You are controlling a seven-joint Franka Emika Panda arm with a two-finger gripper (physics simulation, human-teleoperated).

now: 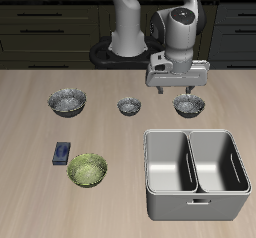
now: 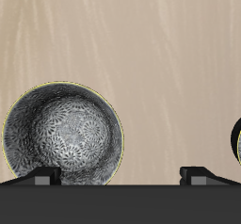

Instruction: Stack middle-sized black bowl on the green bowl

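Note:
The middle-sized black bowl (image 1: 188, 105) stands upright on the table, back of the grey bin. In the wrist view (image 2: 63, 138) its speckled silvery inside shows for the most part. My gripper (image 1: 178, 88) hovers just above it, a little toward the smallest bowl, and is open and empty. In the wrist view the gripper (image 2: 120, 177) has its fingertips (image 2: 43, 175) spread wide, one over the bowl's rim. The green bowl (image 1: 87, 169) sits near the table's front edge, far from the gripper, and is empty.
The widest dark bowl (image 1: 67, 102) and the smallest dark bowl (image 1: 129, 106) stand in the same row; the smallest one's rim shows in the wrist view (image 2: 237, 143). A small blue box (image 1: 62, 153) lies beside the green bowl. A grey two-compartment bin (image 1: 195, 134) stands near the front edge.

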